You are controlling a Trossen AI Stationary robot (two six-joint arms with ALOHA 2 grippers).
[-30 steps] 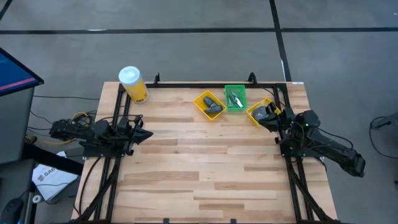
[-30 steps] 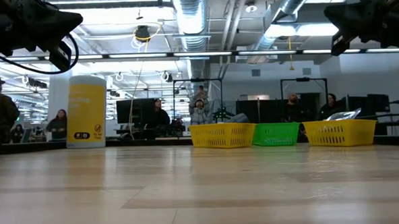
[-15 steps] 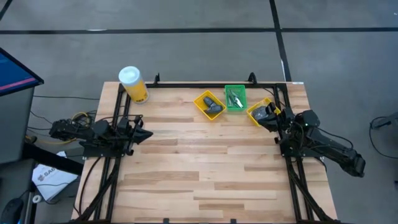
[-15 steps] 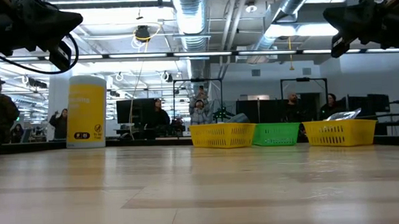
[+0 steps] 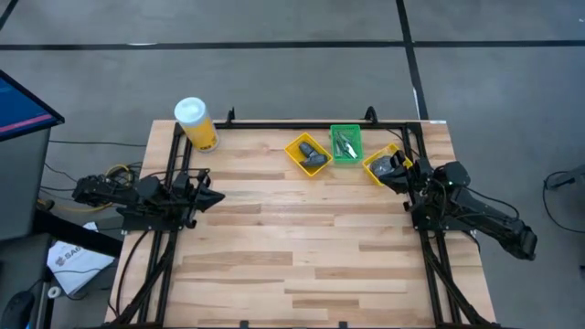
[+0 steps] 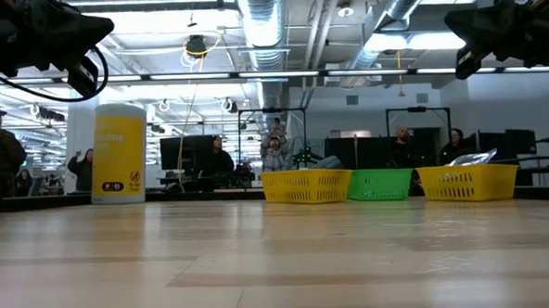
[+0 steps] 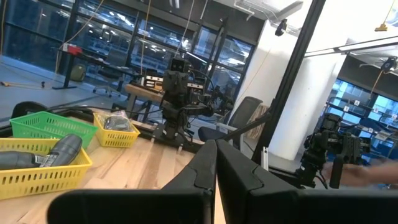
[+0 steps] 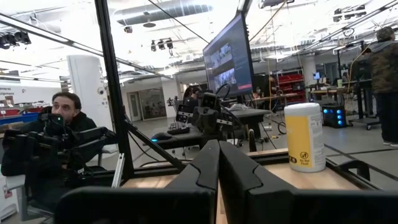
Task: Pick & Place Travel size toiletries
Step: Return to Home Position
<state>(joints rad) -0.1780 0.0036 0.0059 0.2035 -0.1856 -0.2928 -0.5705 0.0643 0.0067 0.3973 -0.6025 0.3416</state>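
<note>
Fingers (image 7: 200, 169) of left gripper (image 5: 218, 197) pressed together, at table (image 5: 292, 247) left edge. Right gripper (image 5: 391, 172) likewise closed, by right-hand yellow tray (image 5: 372, 169). Travel size toiletries: grey pieces (image 5: 313, 157) in left yellow tray (image 5: 292, 150), silver clippers (image 5: 345, 144) in green tray (image 5: 333, 146).

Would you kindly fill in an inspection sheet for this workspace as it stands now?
Surface: wooden table, no spills seen.
Job's things: dark grey pieces in the left yellow tray; silver clippers in the green tray; right yellow tray, contents partly hidden.
Clutter: yellow canister at the far left corner.
Grippers: left gripper shut, raised at the left edge; right gripper shut, raised by the right yellow tray.
Cables: bundle by the left arm's base.
Surroundings: people beyond the table; monitor on the left.
</note>
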